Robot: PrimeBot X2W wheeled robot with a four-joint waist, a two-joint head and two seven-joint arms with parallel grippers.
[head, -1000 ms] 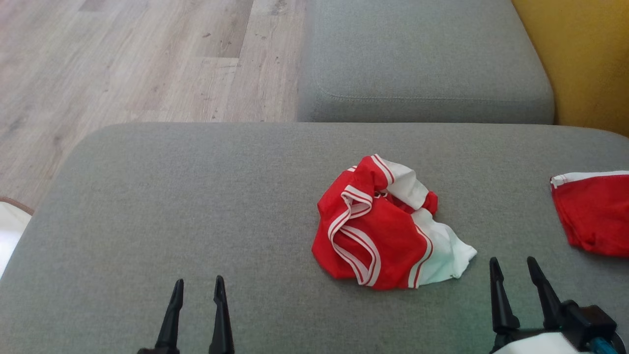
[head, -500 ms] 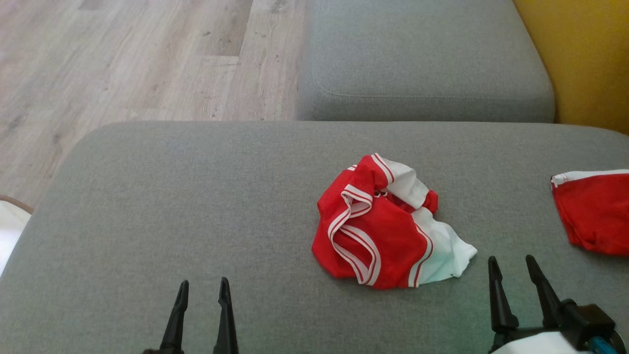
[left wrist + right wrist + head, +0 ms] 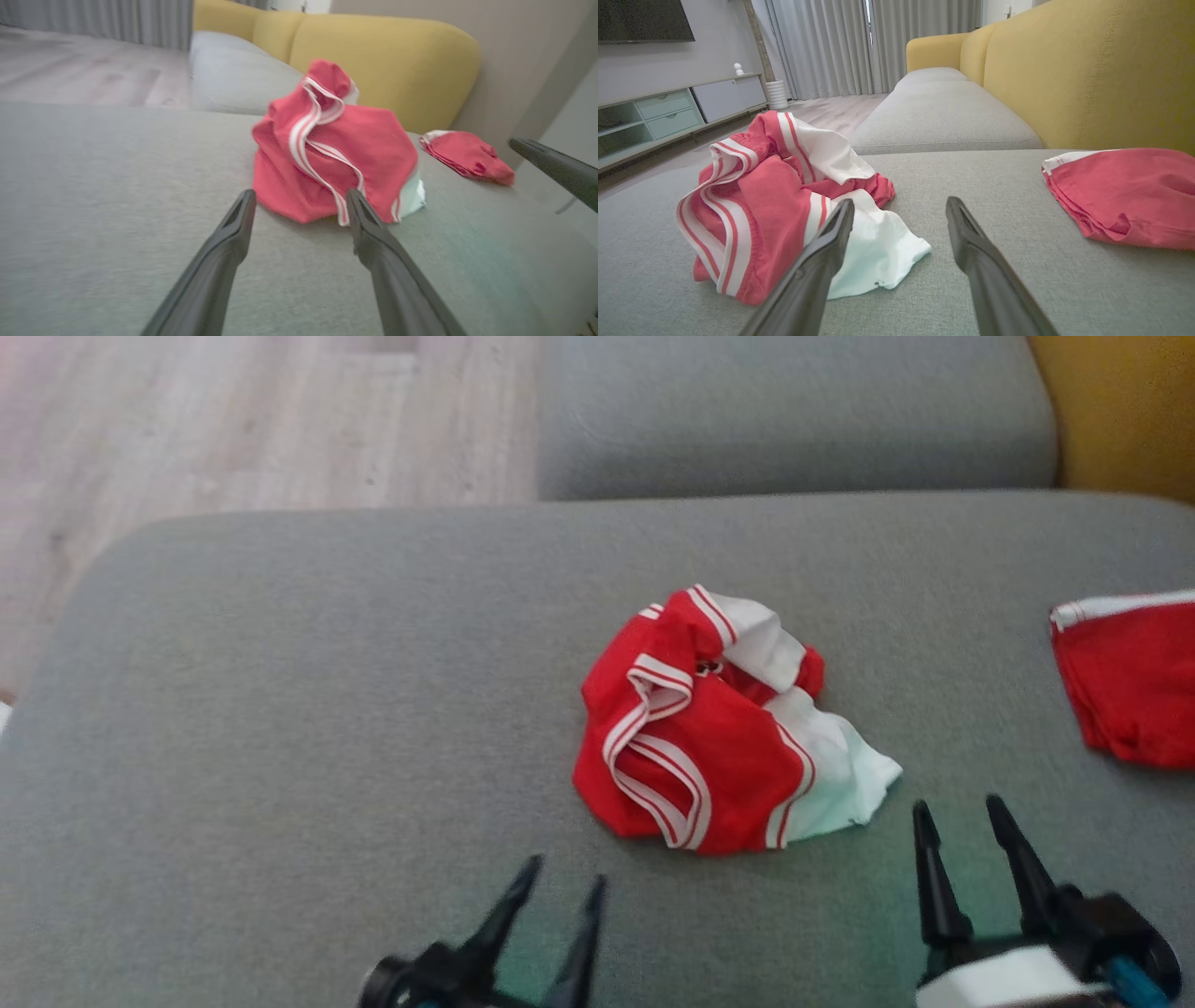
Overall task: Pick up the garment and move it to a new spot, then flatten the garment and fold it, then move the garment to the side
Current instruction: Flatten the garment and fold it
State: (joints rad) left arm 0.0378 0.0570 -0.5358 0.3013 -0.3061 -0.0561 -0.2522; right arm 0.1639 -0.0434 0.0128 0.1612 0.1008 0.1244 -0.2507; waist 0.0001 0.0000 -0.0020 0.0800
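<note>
Here, garment (image 3: pixel 719 737): one, red with white striped trim and a white panel, crumpled in a heap on the near grey seat cushion (image 3: pixel 280 709), right of the cushion's middle in the head view.
Left gripper (image 3: pixel 566 871): one, jaws spread and empty, low over the cushion close in front of the heap's lower left edge. Its fingers slant toward the heap, and the head view shows a small gap between them.
Right gripper (image 3: pixel 959 804): one, jaws spread and empty, just beside the heap's white corner, apart from it.
Fingers: four dark ones in all, two per gripper.
Second red piece (image 3: pixel 1130 681): one, white-edged, lying flatter at the cushion's right side, well apart from the heap.
Grey cushions: two, the near one and a farther cushion (image 3: pixel 794 420) behind it.
Yellow backrest (image 3: pixel 1120 411): one, along the right.
Wooden floor (image 3: pixel 233 411): beyond the cushions, upper left.
</note>
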